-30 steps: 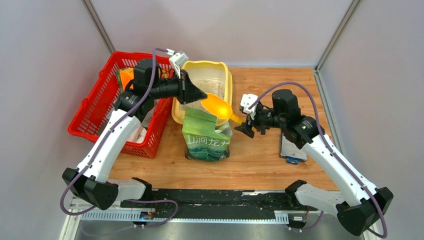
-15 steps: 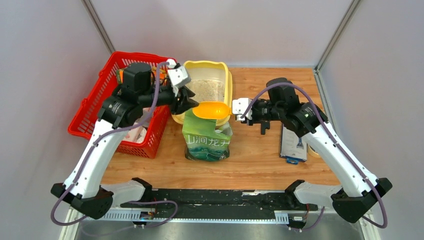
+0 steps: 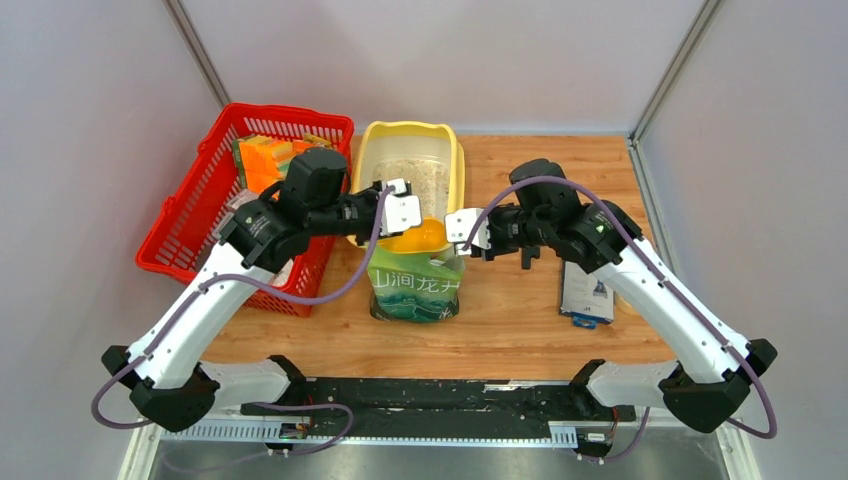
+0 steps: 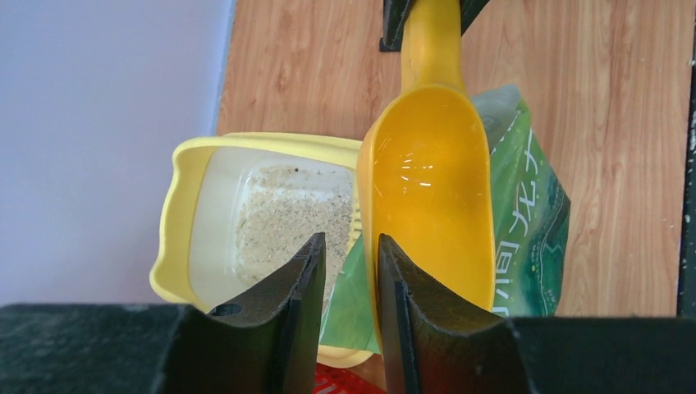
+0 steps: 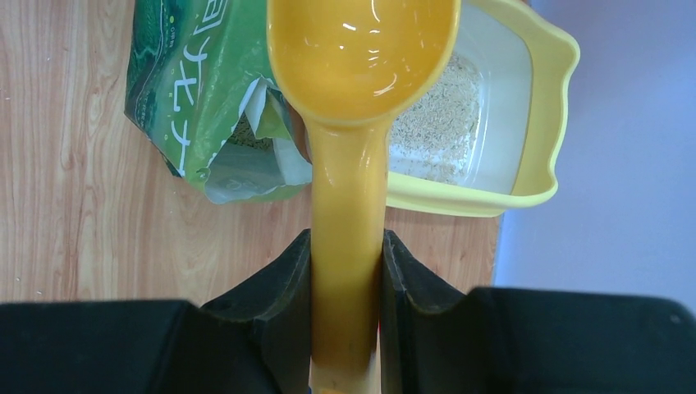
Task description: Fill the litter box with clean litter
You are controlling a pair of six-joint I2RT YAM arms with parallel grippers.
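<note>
So the litter box is sitting at the far end of the wooden table. It's a pale yellow plastic tray with rounded corners and a raised rim, and the inside is looking lighter, almost cream. The clean litter is lying in the bottom as a thin beige-grey sandy patch. It's only covering part of the floor, and bare plastic is showing around it in both wrist views.

The green pouch is standing just beside the litter box, on its robot-facing side, with the top torn open. The red basket is sitting right against the litter box's left side.

The right gripper is clamping the handle of the orange scoop tight between both jaws. It's holding the bowl over the near edge of the litter box, above the pouch mouth. The bowl is looking empty and glossy.

The left gripper is hanging over that same near edge of the litter box, right next to the scoop's bowl. Its jaws are sitting narrow with a slim gap, and nothing is clearly pinched in there.
</note>
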